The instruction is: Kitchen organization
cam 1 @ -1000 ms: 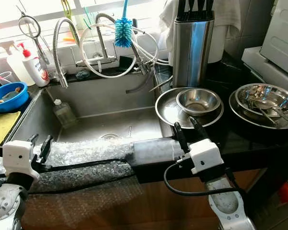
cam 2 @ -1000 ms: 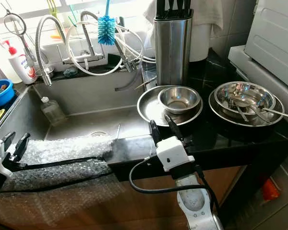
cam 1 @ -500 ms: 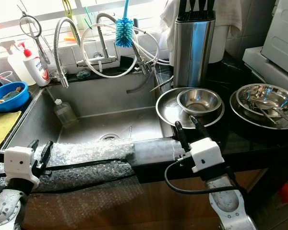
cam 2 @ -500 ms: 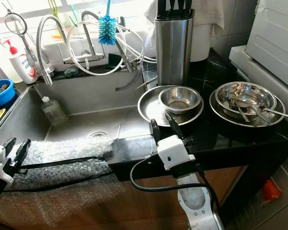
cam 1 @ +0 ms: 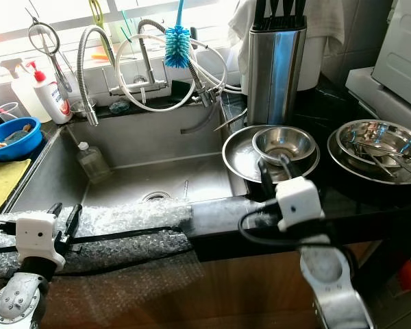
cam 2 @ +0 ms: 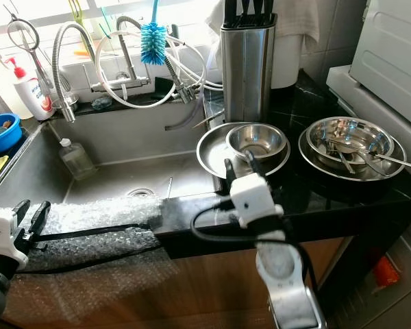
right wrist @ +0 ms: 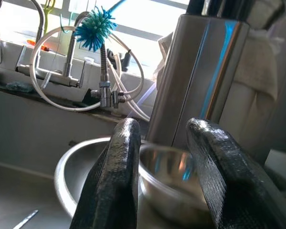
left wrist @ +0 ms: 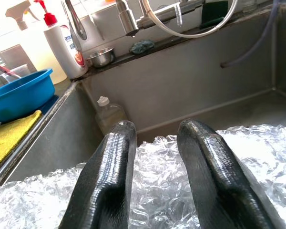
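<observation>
**Right fingers line up on the small steel bowl**

The right gripper [cam 1: 272,165] hovers at the near rim of the small steel bowl [cam 1: 283,144], its two black fingers [right wrist: 115,181] parted with nothing between them. The bowl lies straight ahead of those fingertips, nested in the wide steel plate [cam 1: 238,155] on the dark surface [cam 1: 342,192], with the knife block [cam 1: 276,60] standing just beyond it. In the right wrist view the rim sits squarely in the gap between the fingers, so the reach looks like a short push forward and a pinch on that near edge. The right arm is clearly the nearer one. The left gripper [cam 1: 64,216] hangs well away over the bubble wrap [left wrist: 257,143] at the sink's front edge, fingers also apart and empty. A second steel bowl [cam 1: 380,140] holding utensils sits off to the outer side of the right fingers.
</observation>
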You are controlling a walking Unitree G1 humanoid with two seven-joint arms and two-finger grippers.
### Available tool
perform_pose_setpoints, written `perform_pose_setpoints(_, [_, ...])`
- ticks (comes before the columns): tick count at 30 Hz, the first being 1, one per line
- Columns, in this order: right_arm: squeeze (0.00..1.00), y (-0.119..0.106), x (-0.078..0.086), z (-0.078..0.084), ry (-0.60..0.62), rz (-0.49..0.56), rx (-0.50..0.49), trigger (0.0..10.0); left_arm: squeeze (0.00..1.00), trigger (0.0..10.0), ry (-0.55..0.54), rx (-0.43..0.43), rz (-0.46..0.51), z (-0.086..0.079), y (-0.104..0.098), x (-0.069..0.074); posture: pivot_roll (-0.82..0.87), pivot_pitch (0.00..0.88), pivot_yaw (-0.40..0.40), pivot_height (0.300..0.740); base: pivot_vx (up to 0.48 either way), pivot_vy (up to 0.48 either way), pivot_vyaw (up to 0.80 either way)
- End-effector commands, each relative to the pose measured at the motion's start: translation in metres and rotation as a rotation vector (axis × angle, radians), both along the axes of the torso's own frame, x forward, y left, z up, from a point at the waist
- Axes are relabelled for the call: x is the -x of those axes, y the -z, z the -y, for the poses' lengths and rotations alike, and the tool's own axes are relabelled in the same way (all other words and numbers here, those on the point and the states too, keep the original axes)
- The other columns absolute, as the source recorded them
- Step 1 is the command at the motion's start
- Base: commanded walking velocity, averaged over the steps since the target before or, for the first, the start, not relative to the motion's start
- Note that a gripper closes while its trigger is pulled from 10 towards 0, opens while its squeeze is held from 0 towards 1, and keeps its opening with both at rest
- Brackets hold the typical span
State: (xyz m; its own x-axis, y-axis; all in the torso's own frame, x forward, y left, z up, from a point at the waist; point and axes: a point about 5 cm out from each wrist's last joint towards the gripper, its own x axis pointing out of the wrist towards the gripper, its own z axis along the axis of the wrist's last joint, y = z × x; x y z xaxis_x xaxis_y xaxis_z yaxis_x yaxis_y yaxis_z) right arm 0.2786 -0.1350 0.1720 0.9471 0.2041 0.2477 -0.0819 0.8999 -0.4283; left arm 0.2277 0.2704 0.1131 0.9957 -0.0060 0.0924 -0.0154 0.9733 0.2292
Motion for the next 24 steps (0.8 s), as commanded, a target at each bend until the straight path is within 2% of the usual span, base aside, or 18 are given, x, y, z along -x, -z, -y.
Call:
perform_pose_setpoints(1, [0.00, -0.013, -0.006, 0.000, -0.008, -0.006, 0.018, 10.0, 0.00, 10.0, 0.008, 0.003, -0.024, 0.002, 0.005, 0.000, -0.09, 0.000, 0.131, 0.740, 0.000, 0.000, 0.00])
perform_pose_setpoints(8, [0.00, -0.022, -0.021, 0.003, -0.032, -0.070, 0.071, 10.0, 0.00, 10.0, 0.010, 0.012, -0.025, 0.006, 0.007, -0.001, -0.09, 0.000, 0.130, 0.740, 0.000, 0.000, 0.00])
perform_pose_setpoints(16, [0.00, -0.012, -0.040, 0.014, -0.043, -0.316, 0.058, 10.0, 0.00, 10.0, 0.019, 0.030, -0.027, 0.010, 0.011, -0.003, -0.08, 0.000, 0.120, 0.740, 0.000, 0.000, 0.00])
perform_pose_setpoints(24, [0.00, -0.023, -0.051, 0.023, -0.039, -0.334, 0.069, 10.0, 0.00, 10.0, 0.024, 0.040, -0.030, 0.012, 0.014, -0.003, -0.08, 0.000, 0.124, 0.740, 0.000, 0.000, 0.00])
